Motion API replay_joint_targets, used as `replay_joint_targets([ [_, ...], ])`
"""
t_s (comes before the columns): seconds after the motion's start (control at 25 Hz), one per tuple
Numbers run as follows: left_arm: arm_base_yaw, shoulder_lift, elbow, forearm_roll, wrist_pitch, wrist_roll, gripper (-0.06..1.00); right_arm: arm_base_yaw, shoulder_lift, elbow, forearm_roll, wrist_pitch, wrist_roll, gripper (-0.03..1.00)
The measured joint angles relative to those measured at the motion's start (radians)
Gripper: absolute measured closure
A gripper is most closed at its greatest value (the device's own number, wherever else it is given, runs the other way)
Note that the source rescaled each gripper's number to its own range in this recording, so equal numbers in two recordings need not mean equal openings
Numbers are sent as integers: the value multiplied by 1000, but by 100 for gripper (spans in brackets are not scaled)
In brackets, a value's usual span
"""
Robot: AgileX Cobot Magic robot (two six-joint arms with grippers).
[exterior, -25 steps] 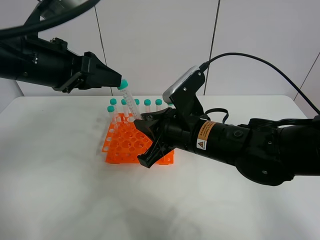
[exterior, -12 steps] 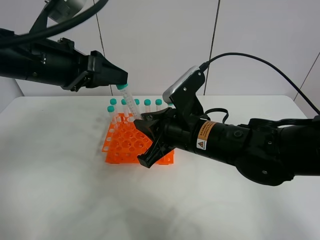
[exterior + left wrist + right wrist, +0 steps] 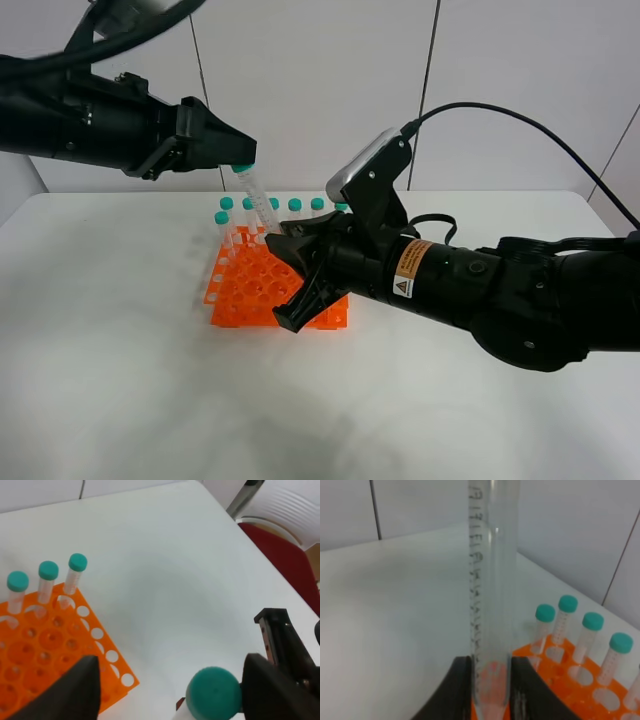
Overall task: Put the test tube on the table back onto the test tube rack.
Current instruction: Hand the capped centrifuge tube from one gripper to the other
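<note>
Test tube [image 3: 256, 203] is off the counter [image 3: 120, 380] — tilted above the test tube rack [image 3: 248, 288], its tapered end pinched by the right hand [image 3: 490, 697]. Change over the last second: the left hand [image 3: 238, 160] has moved from beside the teal cap to around it. Its fingers stand spread, with the cap between them, against one. Reads as a regrasp from the top — insertion not yet begun.
</note>
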Motion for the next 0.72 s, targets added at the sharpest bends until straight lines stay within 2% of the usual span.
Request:
replay_joint_targets([
  [0.24,0,0,0,-32,5,13,-6,0,0,0,2,-4,19,96],
  [0.48,0,6,0,-124,-1,115,-6,0,0,0,3,-4,19,96],
  [0.72,0,94,0,-140,-13,135,-6,0,0,1,3,3,22,96],
])
